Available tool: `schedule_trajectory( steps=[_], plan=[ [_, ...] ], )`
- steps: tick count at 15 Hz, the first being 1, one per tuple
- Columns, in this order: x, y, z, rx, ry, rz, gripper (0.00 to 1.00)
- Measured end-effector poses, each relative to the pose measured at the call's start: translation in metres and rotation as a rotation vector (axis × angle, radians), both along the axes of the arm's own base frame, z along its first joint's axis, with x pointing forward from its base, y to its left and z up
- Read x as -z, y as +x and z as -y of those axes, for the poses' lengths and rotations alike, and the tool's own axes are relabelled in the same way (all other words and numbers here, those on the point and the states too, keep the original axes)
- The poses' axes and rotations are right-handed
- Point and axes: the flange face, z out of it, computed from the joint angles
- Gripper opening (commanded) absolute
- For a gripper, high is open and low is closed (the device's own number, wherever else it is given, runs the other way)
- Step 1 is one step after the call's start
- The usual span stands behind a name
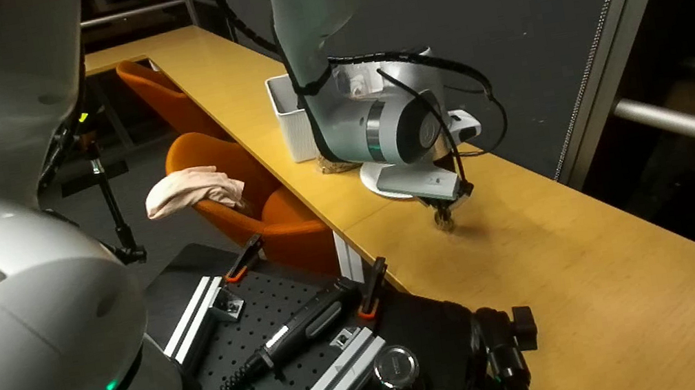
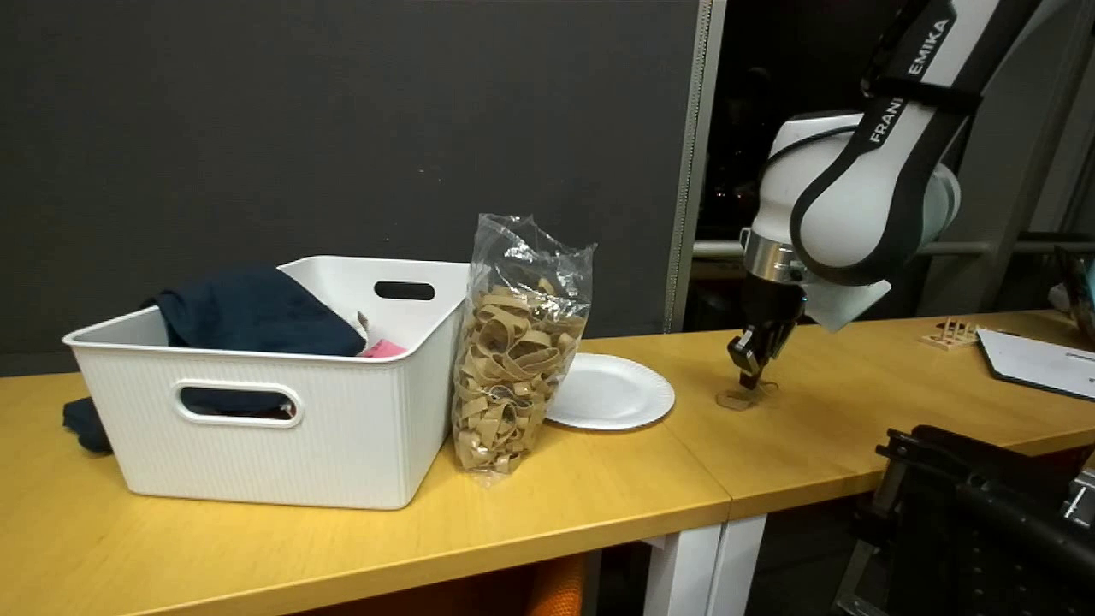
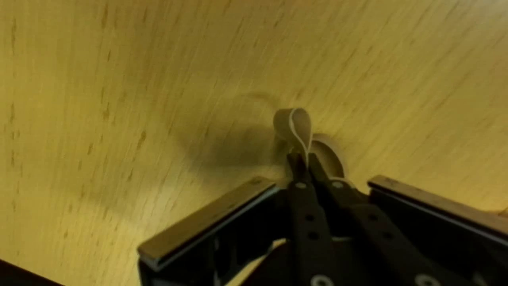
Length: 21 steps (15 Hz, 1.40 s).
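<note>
In the wrist view my gripper (image 3: pixel 302 157) is shut on a tan rubber band (image 3: pixel 282 121), pinching it so that a small loop stands out ahead of the fingertips. Another curved tan strip (image 3: pixel 333 153) lies just right of the fingers; whether it belongs to the same band I cannot tell. Both exterior views have the gripper (image 2: pixel 749 376) pointing down, low over the wooden table (image 2: pixel 590 488), with tan band (image 2: pixel 734 399) around its tips. Beside it sits a white paper plate (image 2: pixel 616 393), and past that a clear bag of tan rubber bands (image 2: pixel 517 368).
A white basket (image 2: pixel 265 445) holding dark cloth (image 2: pixel 257 312) stands beyond the bag. On the opposite side lie a small pegged wooden block (image 2: pixel 951 332) and a white board (image 2: pixel 1039 364). Orange chairs (image 1: pixel 202 155) and a black perforated cart (image 1: pixel 239 345) border the table.
</note>
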Motion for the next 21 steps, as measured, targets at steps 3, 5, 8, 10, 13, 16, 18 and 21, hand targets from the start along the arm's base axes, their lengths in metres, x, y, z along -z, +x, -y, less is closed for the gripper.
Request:
schedule_trajectory(
  steps=[3,5,8,10,13,16,18,21],
  plan=[
    [-0.002,0.008,0.0,-0.004,-0.005,0.012,0.01],
    [-0.001,0.011,-0.002,-0.007,-0.007,0.014,0.02],
    [0.005,0.013,-0.003,-0.009,-0.008,0.008,0.33],
    [0.01,0.013,-0.003,-0.01,-0.009,0.001,0.48],
    [0.016,0.012,-0.004,-0.011,-0.009,-0.008,0.65],
    [0.02,0.012,-0.004,-0.011,-0.009,-0.014,0.71],
    [0.023,0.012,-0.004,-0.012,-0.009,-0.017,0.64],
    [0.028,0.014,-0.006,-0.016,-0.009,-0.02,0.39]
  ],
)
